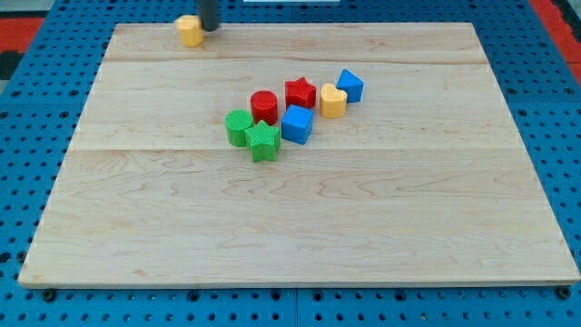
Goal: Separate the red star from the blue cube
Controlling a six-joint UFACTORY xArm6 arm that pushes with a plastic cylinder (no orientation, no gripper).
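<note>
The red star [300,92] sits near the board's middle, touching the blue cube [297,123] just below it. My tip [208,28] is at the view's top left, far from both, right next to a yellow block [190,30]. A red cylinder [264,106] stands left of the red star. A yellow heart [332,101] lies right of the star, and a second blue block [349,85] lies beyond it.
A green cylinder [240,127] and a green star [263,141] sit left of the blue cube. The wooden board [300,227] rests on a blue perforated table [18,163].
</note>
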